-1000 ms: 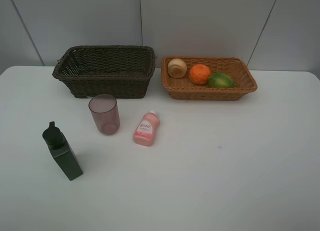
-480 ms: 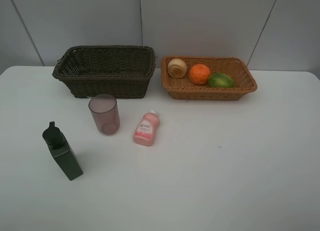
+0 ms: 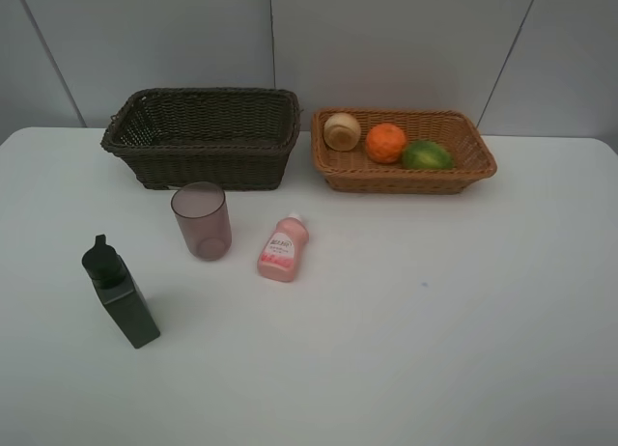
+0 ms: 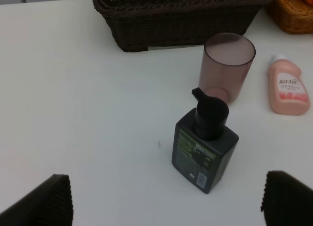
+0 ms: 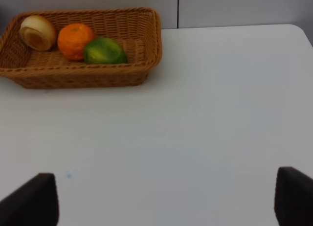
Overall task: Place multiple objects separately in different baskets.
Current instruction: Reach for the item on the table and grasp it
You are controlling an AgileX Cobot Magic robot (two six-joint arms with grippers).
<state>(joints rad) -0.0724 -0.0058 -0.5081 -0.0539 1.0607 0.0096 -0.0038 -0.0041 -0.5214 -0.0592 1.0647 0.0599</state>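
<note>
From up high: the dark basket (image 3: pixel 208 166) sits at the back left of the counter (image 3: pixel 435 320), and the tan basket (image 3: pixel 406 181) is just beside it on the right. In the tan basket I count three in a row: yellowish fruit (image 3: pixel 342 131), tangerine (image 3: pixel 385 143), green fruit (image 3: pixel 426 155). Out on the counter, the cup (image 3: pixel 202 221) stands upright just in front of the dark basket. The pink bottle (image 3: pixel 283 248) lies on its side near the cup, cap pointing toward the baskets. The pump bottle (image 3: pixel 120 292) stands apart, nearer the front left.

Over to my left wrist: my left fingers (image 4: pixel 46 201) are spread wide, gripping nothing. The pump bottle (image 4: pixel 205 150) stands upright ahead of them, clear of both tips. Beyond it are the cup (image 4: pixel 227 67) and the pink bottle (image 4: pixel 288 86), then the dark basket (image 4: pixel 181 20), with a corner of the tan basket (image 4: pixel 296 15) showing.

Right wrist now: my right fingers (image 5: pixel 34 199) are wide apart too, with only bare counter (image 5: pixel 195 128) between them. The tan basket (image 5: pixel 83 77) is well ahead, holding the yellowish fruit (image 5: pixel 36 33), tangerine (image 5: pixel 75 40) and green fruit (image 5: pixel 103 51), with tangerine and green fruit touching.
</note>
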